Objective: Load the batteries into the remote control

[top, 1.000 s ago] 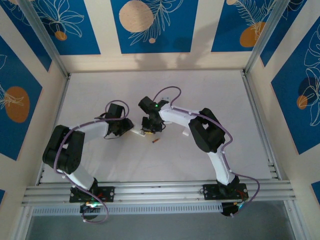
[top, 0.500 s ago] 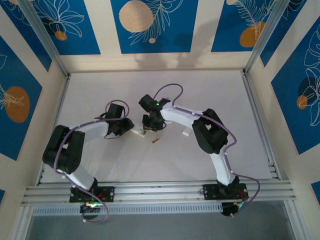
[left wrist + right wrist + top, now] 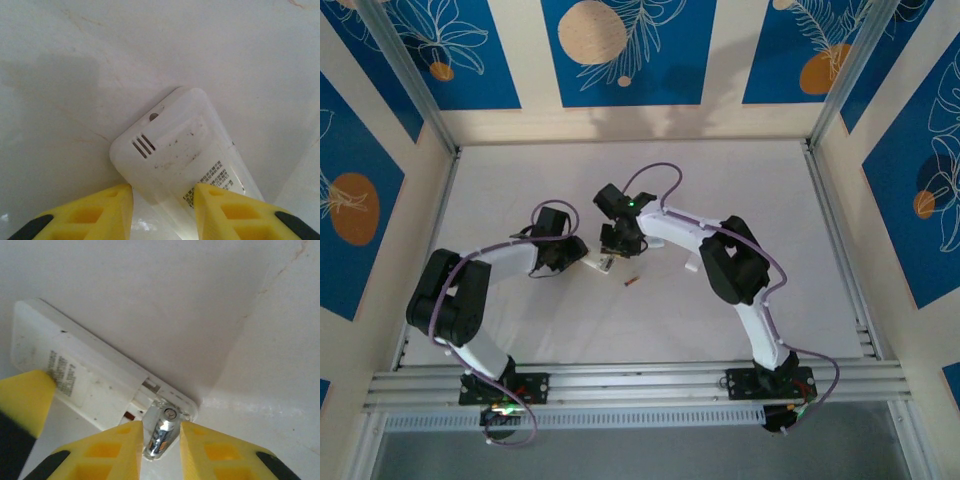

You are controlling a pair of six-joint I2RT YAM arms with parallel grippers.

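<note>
Right wrist: right gripper (image 3: 161, 426) jaws flank a battery (image 3: 162, 436) at the open end of the remote (image 3: 95, 380); pinching or just clear, can't tell. Left gripper (image 3: 163, 195) is part open over the remote's label end. Battery probably light, rigid, slick, rolls, so take it mid-barrel. Counted: one remote, two batteries; second battery (image 3: 630, 283) lies loose on the table (image 3: 520, 180) near the right gripper.

Two arms stand at one table (image 3: 720, 200): one left arm (image 3: 460, 290) and one right arm (image 3: 735, 265). Each carries one hand, so there are two: the left hand (image 3: 162, 197) and the right hand (image 3: 161, 427), with two yellow fingers apiece. There is one white remote control (image 3: 175, 150). Two batteries can be counted: one loose battery (image 3: 631, 283) on the table and one silvery battery (image 3: 162, 432) at the remote's open end. One small white piece (image 3: 692, 266) lies beside the right arm.
</note>
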